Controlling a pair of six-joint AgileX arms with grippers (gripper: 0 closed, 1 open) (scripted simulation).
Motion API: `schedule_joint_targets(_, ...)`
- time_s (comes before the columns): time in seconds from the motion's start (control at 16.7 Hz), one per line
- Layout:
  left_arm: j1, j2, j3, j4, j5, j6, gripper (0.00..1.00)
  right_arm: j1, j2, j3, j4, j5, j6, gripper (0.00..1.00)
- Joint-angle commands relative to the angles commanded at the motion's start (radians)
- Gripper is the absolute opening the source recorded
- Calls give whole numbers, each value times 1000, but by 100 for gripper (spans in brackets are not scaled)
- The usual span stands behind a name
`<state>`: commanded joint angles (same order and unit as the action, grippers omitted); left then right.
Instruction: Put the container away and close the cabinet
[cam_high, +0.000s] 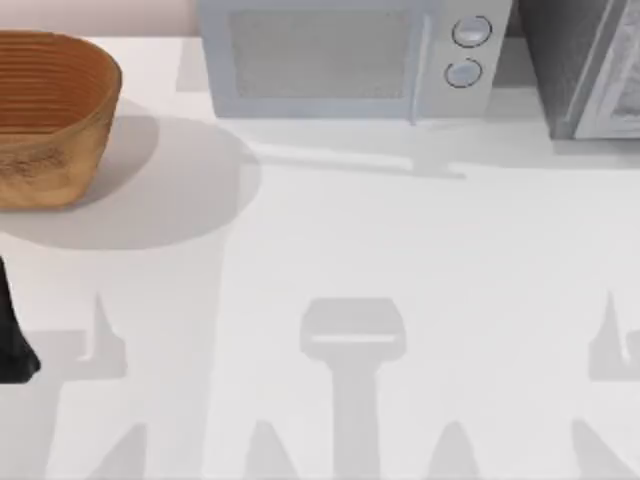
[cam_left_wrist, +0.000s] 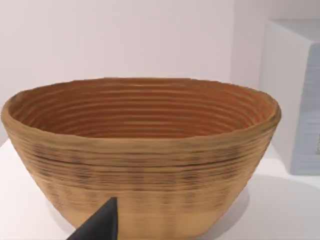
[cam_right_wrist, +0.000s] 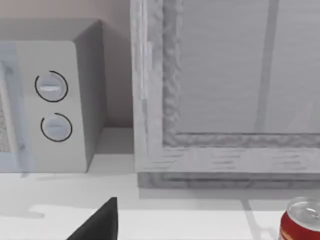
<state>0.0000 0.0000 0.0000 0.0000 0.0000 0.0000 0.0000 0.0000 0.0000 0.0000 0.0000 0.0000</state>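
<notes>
A woven brown basket (cam_high: 45, 115), bowl-shaped and with nothing in it, stands at the table's far left; it looks like the container. The left wrist view faces its ribbed wall (cam_left_wrist: 145, 165) from close by, with a dark part of my left gripper (cam_left_wrist: 100, 225) just in front of it. A black piece of my left arm (cam_high: 14, 340) shows at the left edge. The grey cabinet (cam_high: 590, 70) stands at the far right. Its framed front (cam_right_wrist: 225, 90) faces my right gripper (cam_right_wrist: 100, 222), whose dark tip is low and apart from it. The door is closed.
A pale microwave (cam_high: 345, 55) with two round knobs (cam_right_wrist: 50, 86) stands at the back centre, between basket and cabinet. A red can (cam_right_wrist: 300, 222) stands on the table in front of the cabinet. The white tabletop (cam_high: 330, 250) stretches toward the front edge.
</notes>
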Motion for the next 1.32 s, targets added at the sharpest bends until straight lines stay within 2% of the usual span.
schedule_joint_targets(0.3, 0, 0, 0, 0, 0, 0, 100, 2, 17, 6, 19, -9, 47, 100)
schedule_joint_targets(0.48, 0, 0, 0, 0, 0, 0, 100, 3, 69, 23, 74, -34, 189, 100)
schedule_joint_targets(0.6, 0, 0, 0, 0, 0, 0, 100, 2, 124, 36, 126, -55, 335, 100)
schedule_joint_targets(0.78, 0, 0, 0, 0, 0, 0, 100, -8, 238, 57, 222, -91, 638, 100)
schedule_joint_targets(0.96, 0, 0, 0, 0, 0, 0, 100, -26, 380, 78, 334, -126, 1020, 100)
schedule_joint_targets(1.32, 0, 0, 0, 0, 0, 0, 100, -90, 727, 115, 588, -189, 1972, 100)
